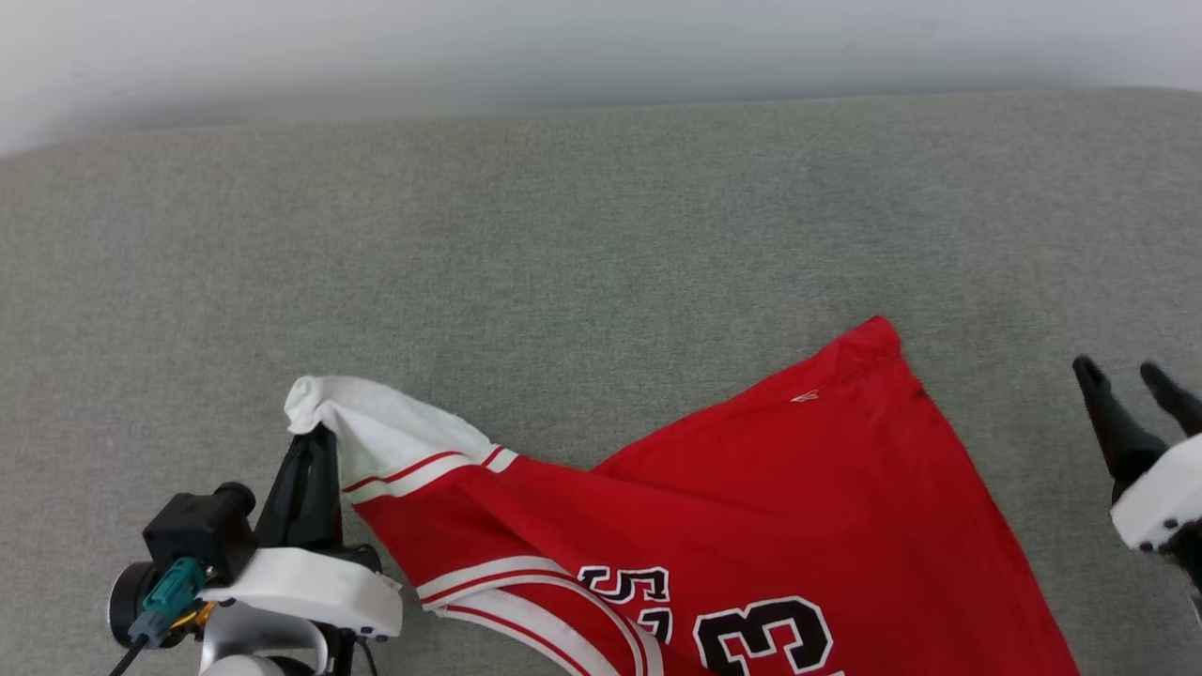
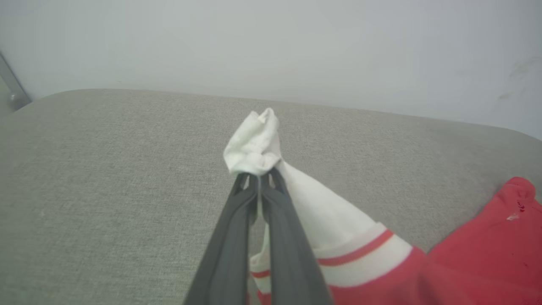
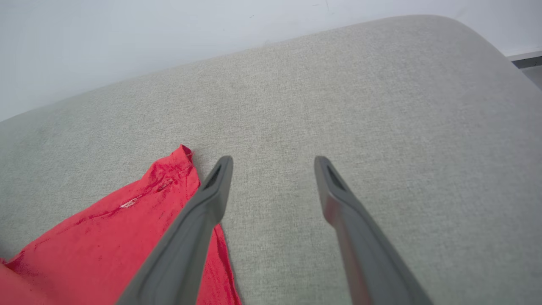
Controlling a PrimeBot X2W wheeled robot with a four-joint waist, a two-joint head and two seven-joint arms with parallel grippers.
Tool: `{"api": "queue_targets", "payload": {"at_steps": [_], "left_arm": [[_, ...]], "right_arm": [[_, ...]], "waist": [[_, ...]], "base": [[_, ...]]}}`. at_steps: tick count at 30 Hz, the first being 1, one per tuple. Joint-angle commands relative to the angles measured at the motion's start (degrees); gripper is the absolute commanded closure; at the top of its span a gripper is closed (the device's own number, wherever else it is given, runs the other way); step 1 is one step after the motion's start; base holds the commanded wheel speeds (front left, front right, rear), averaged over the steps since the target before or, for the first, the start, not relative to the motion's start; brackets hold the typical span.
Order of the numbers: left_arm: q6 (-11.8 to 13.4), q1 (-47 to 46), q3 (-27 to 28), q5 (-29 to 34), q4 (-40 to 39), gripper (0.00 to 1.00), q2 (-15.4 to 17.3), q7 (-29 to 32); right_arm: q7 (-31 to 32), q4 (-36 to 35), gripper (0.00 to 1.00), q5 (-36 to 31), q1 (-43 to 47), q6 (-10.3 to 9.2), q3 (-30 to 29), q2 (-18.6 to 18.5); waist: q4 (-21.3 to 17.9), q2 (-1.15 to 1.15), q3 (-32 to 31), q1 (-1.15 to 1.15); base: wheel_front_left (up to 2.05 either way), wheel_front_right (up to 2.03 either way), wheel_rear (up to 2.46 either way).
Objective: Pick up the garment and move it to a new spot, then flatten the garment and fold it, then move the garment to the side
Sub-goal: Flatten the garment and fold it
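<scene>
Lower left of the head view: left claw [image 1: 322, 434], two long dark fingers pressed together and pointing up the frame, clamped on the bunched end of a white sleeve [image 1: 376, 422]. Just below it, a white wrist shell and a black camera housing with a teal plug [image 1: 174, 587]. At the right edge of the same view: right claw [image 1: 1119, 371], fingers spread wide and holding nothing, angled up and slightly left, well apart from the cloth.

Left wrist view, close on the pinch: left claw [image 2: 256, 177] shut tight, a crumpled knot of white sleeve [image 2: 254, 144] poking out past the tips, striped cuff trailing down to the lower right. Right wrist view: right claw [image 3: 273, 163] open over bare grey fabric-covered surface [image 3: 381, 106], its left-hand finger crossing the red hem corner; touching or not, cannot tell.

Across the lower centre and lower right of the head view: the garment [image 1: 751, 488], a red soft jersey T-shirt with white short sleeves and red-and-white striped trim, lying on the grey fabric-covered surface [image 1: 563, 235]. One red corner points to the upper right, with a small white mark just below it. Black, white-outlined block figures sit along the bottom edge, cut off by the frame. Sleeve drawn out to the left, cloth creased between pinch and body. Pale wall [image 1: 601, 47] along the top.
</scene>
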Motion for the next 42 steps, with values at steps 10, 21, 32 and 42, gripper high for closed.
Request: {"api": "queue_targets", "payload": {"at_steps": [10, 21, 32, 42], "left_arm": [[-2.70, -9.28, -3.99, 1.76, 0.59, 1.00, -3.01, -2.65], [-4.13, -12.97, -5.23, 1.71, 2.75, 1.00, -4.24, -4.44], [-4.96, -14.05, -5.16, 1.05, 5.63, 1.00, -3.80, -4.78], [-7.06, -19.19, -3.51, -0.22, 7.78, 1.00, -0.51, -2.10]], "right_arm": [[15.93, 5.48, 0.00, 5.06, -17.20, -0.03, 12.80, -9.76], [38.28, 7.58, 0.00, 8.29, -21.28, -0.02, 18.81, -9.86], [39.09, 5.75, 1.00, 6.97, -21.67, -0.01, 19.42, -10.20], [30.46, 7.54, 1.00, 3.06, -24.56, -0.02, 17.58, -10.32]], "waist": [[7.09, 0.00, 9.10, 0.00], [9.91, 0.00, 14.42, 0.00], [9.63, 0.00, 12.07, 0.00], [7.08, 0.00, 4.16, 0.00]], "base": [[0.00, 0.00, 0.00], [0.00, 0.00, 0.00], [0.00, 0.00, 0.00], [0.00, 0.00, 0.00]]}}
